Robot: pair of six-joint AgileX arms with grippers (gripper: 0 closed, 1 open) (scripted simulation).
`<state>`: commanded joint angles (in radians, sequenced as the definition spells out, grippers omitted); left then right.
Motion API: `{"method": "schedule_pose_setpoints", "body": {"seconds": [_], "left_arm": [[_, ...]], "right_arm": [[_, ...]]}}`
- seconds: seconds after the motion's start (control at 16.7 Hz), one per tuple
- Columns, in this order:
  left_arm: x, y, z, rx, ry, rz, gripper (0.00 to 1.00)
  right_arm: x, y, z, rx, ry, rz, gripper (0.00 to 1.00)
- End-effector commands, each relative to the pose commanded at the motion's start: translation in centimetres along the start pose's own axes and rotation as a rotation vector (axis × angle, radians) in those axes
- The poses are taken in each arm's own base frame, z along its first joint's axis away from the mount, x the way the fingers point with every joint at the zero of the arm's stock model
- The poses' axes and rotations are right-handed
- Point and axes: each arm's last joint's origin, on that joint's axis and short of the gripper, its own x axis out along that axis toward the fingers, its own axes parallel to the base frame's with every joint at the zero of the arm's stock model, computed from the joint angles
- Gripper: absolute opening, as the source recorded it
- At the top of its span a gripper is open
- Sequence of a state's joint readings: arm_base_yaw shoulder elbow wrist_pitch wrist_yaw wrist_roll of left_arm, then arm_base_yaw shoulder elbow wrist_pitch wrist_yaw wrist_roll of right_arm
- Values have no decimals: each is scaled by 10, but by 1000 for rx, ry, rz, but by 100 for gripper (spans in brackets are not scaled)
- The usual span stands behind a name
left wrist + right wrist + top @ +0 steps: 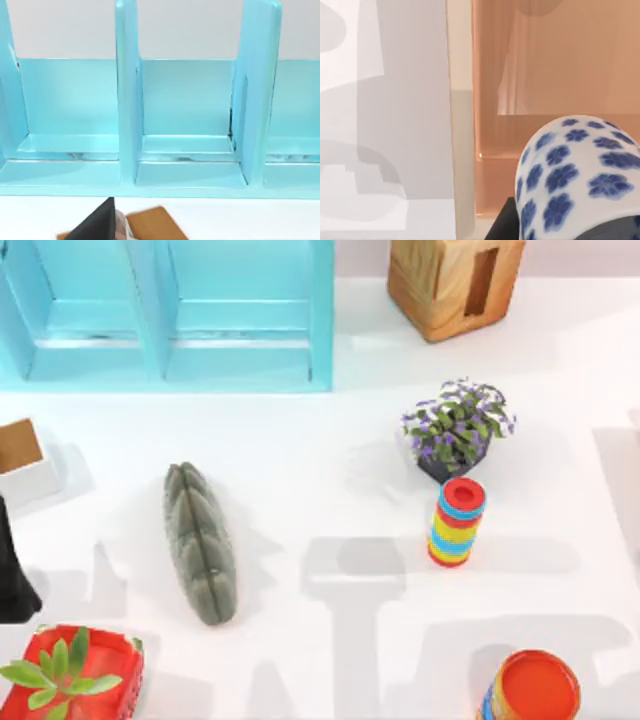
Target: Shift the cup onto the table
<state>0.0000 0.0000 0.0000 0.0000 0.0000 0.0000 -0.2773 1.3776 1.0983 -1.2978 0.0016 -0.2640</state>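
Note:
The cup (575, 175), white with dark blue flowers, looms close in the right wrist view. My right gripper (570, 235) is shut on the cup, and one dark finger (501, 222) lies against its side. Beyond the cup I see the white table (395, 125) with grey shadows, its pale edge, and an orange-tinted surface past that edge. In the top view the table (300, 440) spreads wide. My left arm (12, 575) is parked at the table's left edge, and its gripper (100, 225) hangs over a brown-topped box, facing the shelf.
A turquoise shelf unit (170, 310) stands at the back left and a wooden box (450, 280) at the back right. A purple-flowered plant (458, 425), a rainbow-striped cylinder (457, 522), an orange-topped can (530, 688), a green ribbed object (200, 540), a red planter (75, 670) and a small white box (22, 455) dot the table.

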Motion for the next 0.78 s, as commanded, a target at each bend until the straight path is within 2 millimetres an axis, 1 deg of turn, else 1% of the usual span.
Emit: {"method": "schedule_pose_setpoints", "body": {"seconds": [0.12,0.18,0.3,0.42,0.54,0.66,0.78], "left_arm": [[0,0,0,0,0,0,100],[0,0,0,0,0,0,100],[0,0,0,0,0,0,100],[0,0,0,0,0,0,100],[0,0,0,0,0,0,100],[0,0,0,0,0,0,100],[0,0,0,0,0,0,100]], "right_arm": [[-4,15,13,-2,-5,-6,0],[-7,27,22,-6,-8,-8,0],[-11,59,39,-21,-11,-12,0],[-14,103,54,-43,-9,-13,0],[-14,154,60,-66,0,-13,0],[-12,205,60,-76,9,-11,0],[-10,250,53,-73,14,-9,0]]}}
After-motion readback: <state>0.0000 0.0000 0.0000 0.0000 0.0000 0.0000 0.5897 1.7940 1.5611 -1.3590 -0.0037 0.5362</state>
